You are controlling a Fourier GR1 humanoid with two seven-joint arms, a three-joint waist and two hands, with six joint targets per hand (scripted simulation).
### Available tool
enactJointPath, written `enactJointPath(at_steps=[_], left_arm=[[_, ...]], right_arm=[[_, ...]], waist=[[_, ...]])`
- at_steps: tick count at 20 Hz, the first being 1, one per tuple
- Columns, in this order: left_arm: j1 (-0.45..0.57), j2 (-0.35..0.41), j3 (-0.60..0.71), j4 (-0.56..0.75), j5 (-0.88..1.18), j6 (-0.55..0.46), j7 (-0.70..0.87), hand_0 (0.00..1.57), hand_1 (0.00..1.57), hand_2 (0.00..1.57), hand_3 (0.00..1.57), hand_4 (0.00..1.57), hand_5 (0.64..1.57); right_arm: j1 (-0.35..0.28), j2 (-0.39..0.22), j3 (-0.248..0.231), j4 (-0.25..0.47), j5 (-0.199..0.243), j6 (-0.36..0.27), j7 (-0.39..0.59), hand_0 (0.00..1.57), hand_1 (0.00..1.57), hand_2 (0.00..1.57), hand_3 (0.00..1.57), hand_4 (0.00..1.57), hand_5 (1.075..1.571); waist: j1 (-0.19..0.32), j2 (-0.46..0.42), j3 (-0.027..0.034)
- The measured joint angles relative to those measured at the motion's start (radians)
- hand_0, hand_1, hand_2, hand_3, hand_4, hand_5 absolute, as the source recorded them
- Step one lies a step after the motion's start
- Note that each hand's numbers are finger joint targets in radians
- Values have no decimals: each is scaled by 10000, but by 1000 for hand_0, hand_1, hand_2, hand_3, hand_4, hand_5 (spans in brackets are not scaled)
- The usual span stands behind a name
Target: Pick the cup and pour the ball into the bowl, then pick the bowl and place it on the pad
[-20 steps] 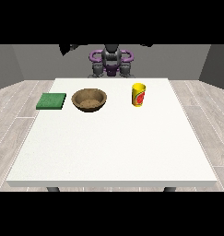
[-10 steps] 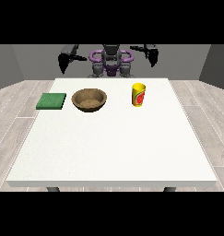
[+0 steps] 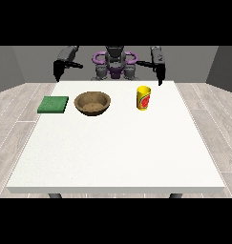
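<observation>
On the white table (image 3: pixel 112 152), ringed by pale plank floor (image 3: pixel 12 105), stand pad (image 3: pixel 53 104), bowl (image 3: pixel 92 103) and cup (image 3: pixel 143 98); both hands (image 3: pixel 57 70) (image 3: pixel 160 76) hang empty, finger pose unclear.

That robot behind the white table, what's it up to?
Nothing is being handled yet. The robot's two black hands, one at the view's left and one at the view's right, hang at the far edge of the large white table, holding nothing. On the table, in a row, sit a flat green pad, a brown wooden bowl and an upright yellow cup with a red label.
</observation>
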Motion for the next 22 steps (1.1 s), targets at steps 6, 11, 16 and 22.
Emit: enactJointPath(at_steps=[6, 11, 16, 22], left_arm=[[-548, -138, 305, 1778, -269, 322, -1466, 0, 0, 0, 0, 0, 1238], [-1185, -280, 511, 3093, -388, 617, -2530, 0, 0, 0, 0, 0, 1271], [-1644, -175, 882, 4586, -310, 646, -3585, 0, 0, 0, 0, 0, 1229], [-2076, 213, 1079, 5582, -664, 1252, -4305, 1294, 1294, 1571, 1571, 805, 1513]], right_arm=[[-256, -360, -344, 740, -245, 566, -568, 0, 0, 0, 0, 0, 1563], [-580, -659, -620, 1392, -351, 894, -1050, 0, 0, 0, 0, 0, 1559], [-569, -774, -695, 1563, -406, 1096, -1248, 0, 0, 0, 0, 0, 1558], [-784, -1079, -912, 1934, -583, 1523, -1617, 0, 0, 0, 0, 0, 1563]], waist=[[-259, 324, -2], [-388, 754, -1], [-579, 836, -2], [-757, 1221, 2]])
